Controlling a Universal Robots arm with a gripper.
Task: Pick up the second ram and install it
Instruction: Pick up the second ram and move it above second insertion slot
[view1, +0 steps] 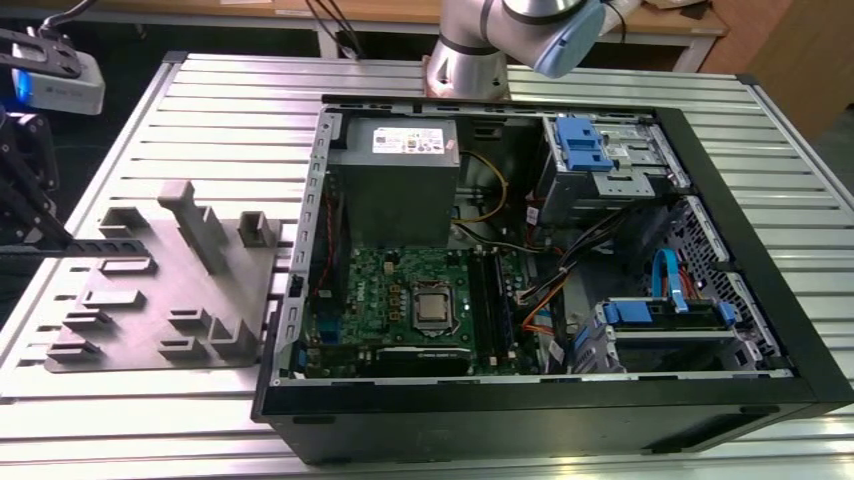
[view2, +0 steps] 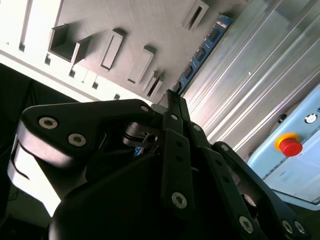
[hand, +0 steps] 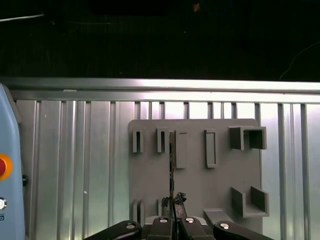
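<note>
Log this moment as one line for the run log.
tool: shut on memory stick | position: over grey block | computer case: open, stick not in it

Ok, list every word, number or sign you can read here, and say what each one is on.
No text can be read.
Power supply label: print too small to read.
Box with the red button: print blurred.
Ram in the gripper: no legible marks.
</note>
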